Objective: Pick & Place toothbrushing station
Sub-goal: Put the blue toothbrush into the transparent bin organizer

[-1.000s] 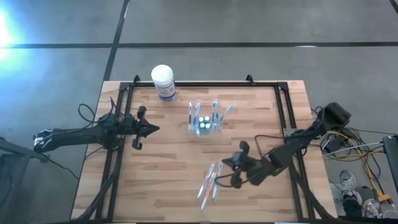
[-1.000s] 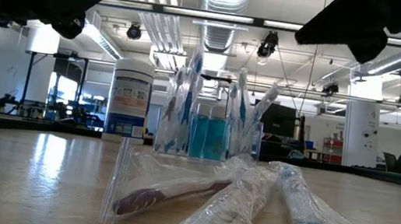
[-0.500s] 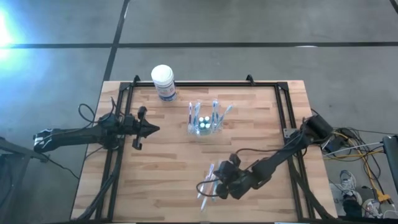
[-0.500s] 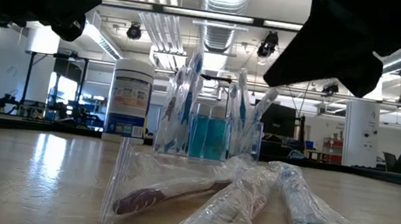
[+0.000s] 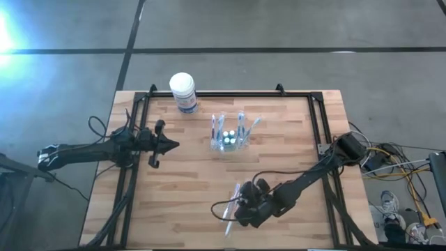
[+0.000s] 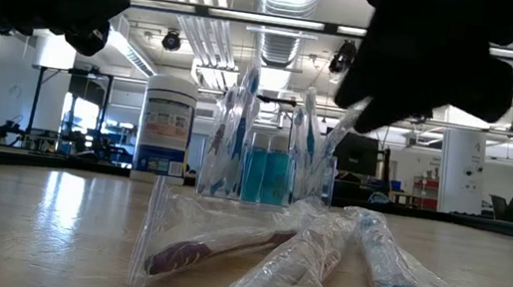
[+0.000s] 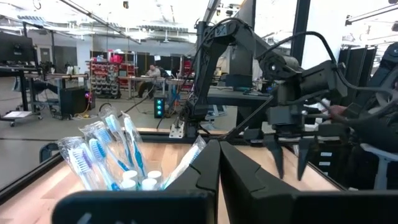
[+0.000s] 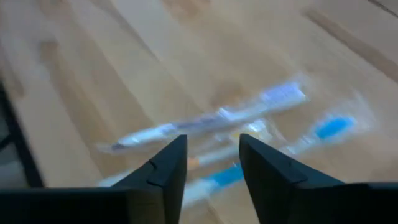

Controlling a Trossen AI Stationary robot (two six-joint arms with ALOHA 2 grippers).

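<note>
The toothbrushing station [image 5: 227,139] is a clear holder full of wrapped toothbrushes, and its base rests on the middle of the table. It also shows in the low view [image 6: 267,175] and the left wrist view [image 7: 124,165]. Several wrapped toothbrushes [image 5: 230,209] lie flat near the front edge. My right gripper [image 5: 237,209] hangs open just above them, its fingers [image 8: 261,165] pointing steeply down and apart from the wrappers [image 8: 224,118]. My left gripper [image 5: 169,145] stays shut at the table's left, well above the surface, and points toward the holder.
A white tub with a blue label [image 5: 183,90] stands at the far left of the table. A black frame [image 5: 317,118] runs along the table's edges. Bare wood lies between the holder and the loose toothbrushes.
My right gripper has swung toward the table's left and near edges and sunk a little. It has rolled at the wrist and now hangs over the loose wrapped toothbrushes. The toothbrushes and the holder have not moved.
</note>
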